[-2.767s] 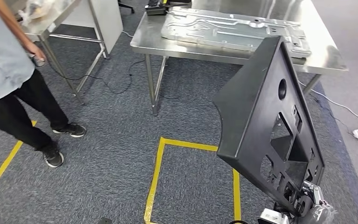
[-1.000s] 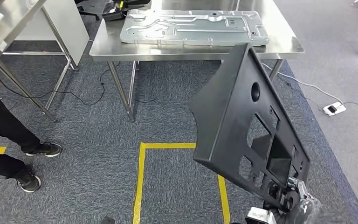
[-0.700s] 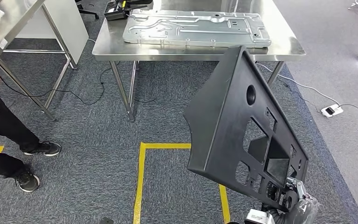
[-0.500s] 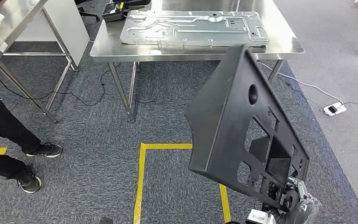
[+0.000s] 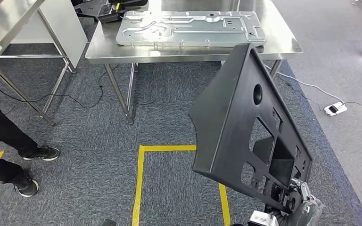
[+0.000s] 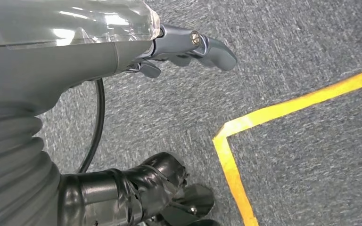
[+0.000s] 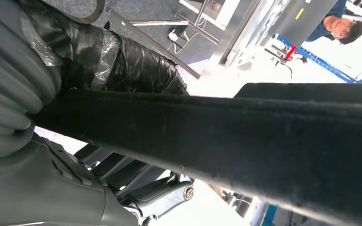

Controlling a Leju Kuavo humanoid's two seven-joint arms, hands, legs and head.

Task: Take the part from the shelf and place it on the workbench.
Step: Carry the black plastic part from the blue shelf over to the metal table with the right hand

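Note:
The part is a large black plastic panel (image 5: 235,117) with a round hole and several cut-outs. It stands tilted in front of me over the carpet. My right hand (image 5: 292,207) grips it by its lower edge at the bottom right of the head view. In the right wrist view the panel's black edge (image 7: 245,136) runs across the picture, with the grey jointed fingers (image 7: 122,66) below it. The steel workbench (image 5: 283,44) stands ahead, beyond the panel's top. My left hand (image 6: 136,61) hangs over the carpet, holding nothing, its thumb (image 6: 212,47) apart from the fingers.
A big ribbed metal plate (image 5: 188,28) covers much of the workbench. A person (image 5: 4,141) in black trousers stands at the left by a second steel table (image 5: 9,19). Yellow floor tape (image 5: 139,179) marks a box on the carpet. A power strip (image 5: 333,109) and cables lie right of the bench.
The whole picture has shifted as I turn and walk: the workbench now lies more squarely ahead and the person sits further left. The panel stays in my right hand.

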